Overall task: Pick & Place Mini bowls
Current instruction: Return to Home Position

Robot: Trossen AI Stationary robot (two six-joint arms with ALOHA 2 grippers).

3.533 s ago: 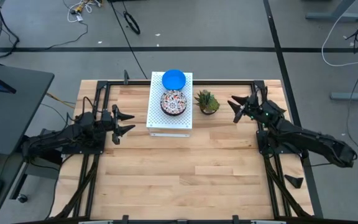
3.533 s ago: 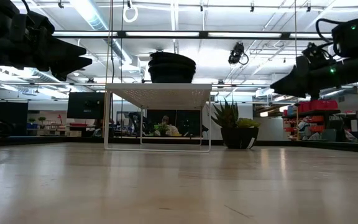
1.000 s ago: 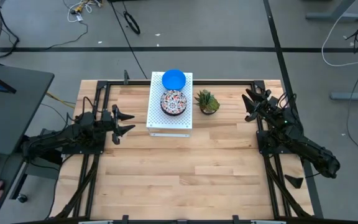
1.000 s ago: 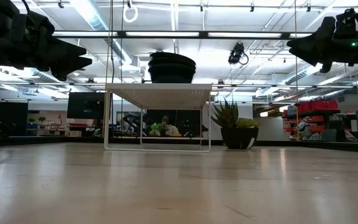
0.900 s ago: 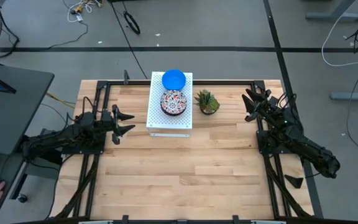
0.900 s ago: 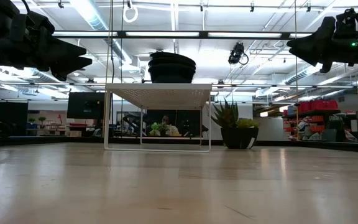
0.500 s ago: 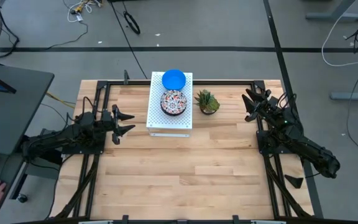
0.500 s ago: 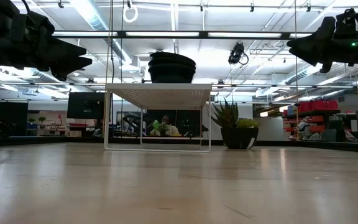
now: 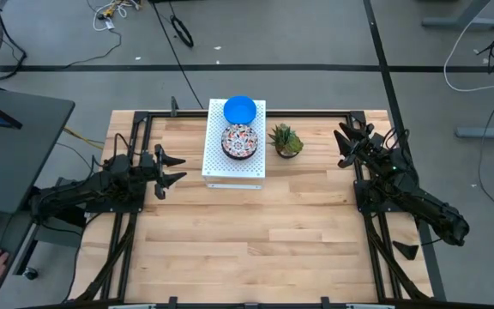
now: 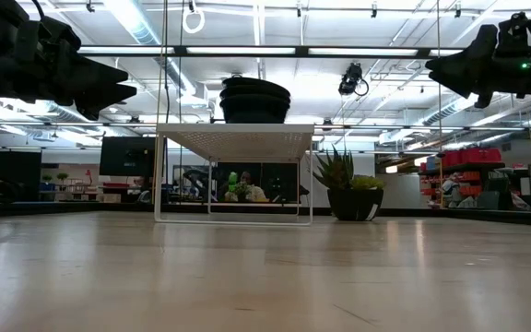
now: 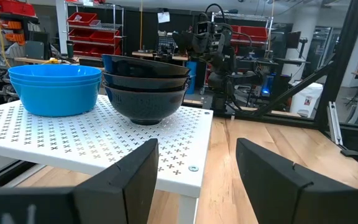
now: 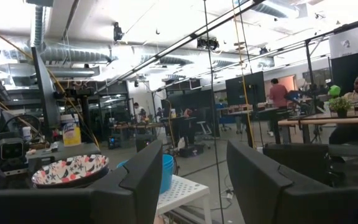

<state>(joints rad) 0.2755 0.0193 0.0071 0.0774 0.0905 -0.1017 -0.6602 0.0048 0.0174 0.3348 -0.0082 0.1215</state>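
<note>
Left tool: fingers spread wide, nothing between them, hovering above surface at 9 o'clock of white perforated shelf. Right tool: fingers likewise apart, empty, raised at 3 o'clock of potted plant. On shelf top: patterned bowls stacked mid-shelf; blue bowls stacked just beside them, at their 12 o'clock.

Bright overhead light on my bench, shadows faint and soft, ceiling strip lights glaring above my left gripper, stacked bowls ahead of it backlit to silhouette, near fingers of my right gripper dark and blurred
</note>
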